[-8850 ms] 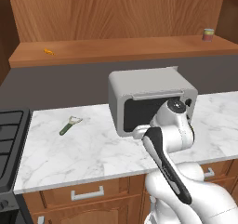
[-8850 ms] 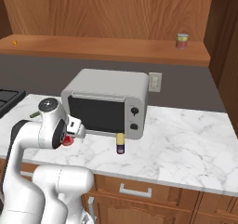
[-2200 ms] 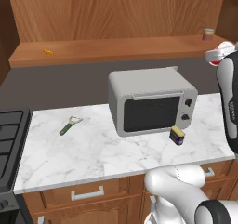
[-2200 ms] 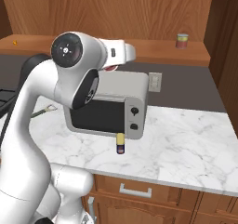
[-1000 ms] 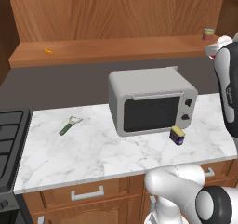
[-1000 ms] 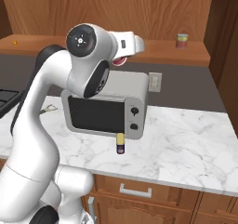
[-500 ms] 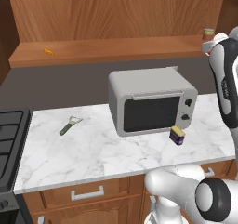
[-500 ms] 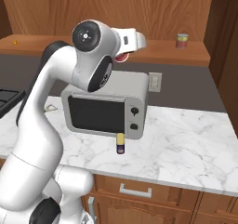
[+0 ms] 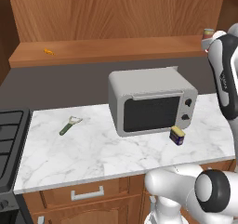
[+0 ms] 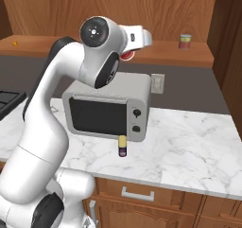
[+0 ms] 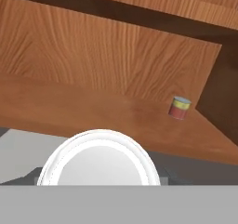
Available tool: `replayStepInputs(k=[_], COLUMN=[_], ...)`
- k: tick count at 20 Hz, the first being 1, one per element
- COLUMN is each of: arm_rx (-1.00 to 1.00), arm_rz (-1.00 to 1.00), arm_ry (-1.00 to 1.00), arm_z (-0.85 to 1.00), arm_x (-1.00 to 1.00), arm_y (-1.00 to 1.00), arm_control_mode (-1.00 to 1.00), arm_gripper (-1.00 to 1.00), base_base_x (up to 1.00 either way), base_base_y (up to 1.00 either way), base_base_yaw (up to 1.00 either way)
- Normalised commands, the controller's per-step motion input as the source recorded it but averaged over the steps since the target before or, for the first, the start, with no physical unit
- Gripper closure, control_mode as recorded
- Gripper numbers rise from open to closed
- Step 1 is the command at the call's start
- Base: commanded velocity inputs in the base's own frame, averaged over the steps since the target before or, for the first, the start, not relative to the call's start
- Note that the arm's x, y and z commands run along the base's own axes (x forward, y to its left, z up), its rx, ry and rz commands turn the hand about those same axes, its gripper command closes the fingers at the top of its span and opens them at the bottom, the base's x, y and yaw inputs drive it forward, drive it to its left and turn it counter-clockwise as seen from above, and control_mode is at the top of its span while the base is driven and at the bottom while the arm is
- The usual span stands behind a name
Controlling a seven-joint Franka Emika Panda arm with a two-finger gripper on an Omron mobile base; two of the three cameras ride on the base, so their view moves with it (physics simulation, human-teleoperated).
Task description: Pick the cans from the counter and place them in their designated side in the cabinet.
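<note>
One red can [image 10: 126,56] with a white rim is clenched in the tool [image 10: 134,46], which is raised to the height of the cabinet [image 10: 156,57] above the grey microwave [image 10: 108,109]; the hand view looks over the can's round white top [image 11: 99,161] toward the wooden shelf, so the can seems held tipped over, its top facing back toward the hand, rather than upright. The fingers themselves are hidden behind the can's top in that view, but the red body sits pinched under the white hand in the right base view, so I judge the grip firm. The arm arches high from the base, probably because the shelf sits well above the tabletop [image 9: 107,148] and the microwave stands between. Farther right on the shelf, near the side wall, stands a red can with a yellow band [image 10: 185,41] and a pale top, likely marking which side cans belong on; the carried can is to its left, not yet resting on the wood. Far to the left on the shelf lies a small orange item [image 9: 48,51], too small to name. Down on the tabletop, the squat dark blue can [image 9: 177,135] with yellow label waits just in front of the microwave's right lower corner, untouched, so half the task looks left to do. A green-handled peeler [image 9: 69,125] lies well apart to the left, near the black stove [image 9: 9,144].
</note>
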Motion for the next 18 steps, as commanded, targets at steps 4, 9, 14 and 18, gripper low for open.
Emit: replayStepInputs(k=[4,9,14,18], arm_rx=[0.0,0.0,0.0,0.0], arm_rz=[0.0,0.0,0.0,0.0], arm_ry=[0.04,0.04,0.02,0.01], arm_z=[0.0,0.02,0.06,0.03], arm_x=[0.11,0.1,0.1,0.15], arm_y=[-0.08,-0.1,-0.1,-0.05], arm_control_mode=[-1.0,-1.0,-1.0,-1.0], arm_gripper=[1.0,1.0,1.0,1.0], base_base_x=[0.0,0.0,0.0,0.0], base_base_y=[0.0,0.0,0.0,0.0], base_base_yaw=[0.0,0.0,0.0,0.0])
